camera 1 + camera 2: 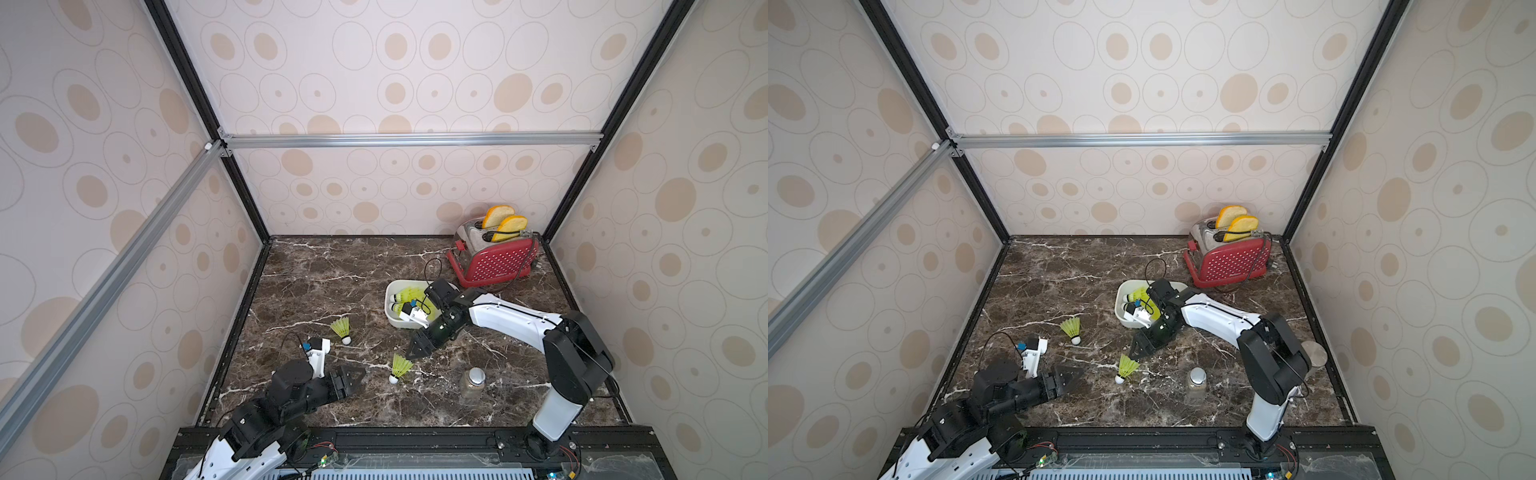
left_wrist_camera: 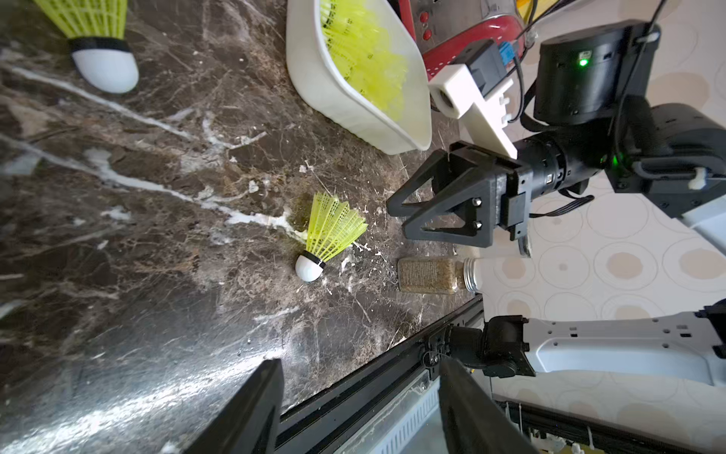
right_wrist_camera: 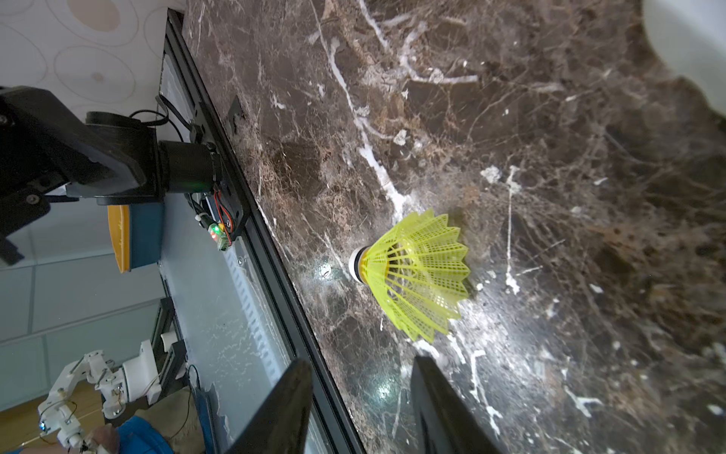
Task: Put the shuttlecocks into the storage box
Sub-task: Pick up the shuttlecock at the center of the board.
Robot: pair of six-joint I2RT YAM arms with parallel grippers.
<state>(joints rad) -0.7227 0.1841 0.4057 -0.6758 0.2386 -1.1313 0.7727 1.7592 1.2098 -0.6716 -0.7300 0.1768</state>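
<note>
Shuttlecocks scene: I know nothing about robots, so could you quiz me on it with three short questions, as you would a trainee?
1. How many shuttlecocks lie on the table outside the box?
2. True or false: the left hand and the right hand are both open and empty.
3. The jar is: A in the box; B upright on the table; C lying on its side on the table.
Key: 1 two; 2 true; 3 B.
</note>
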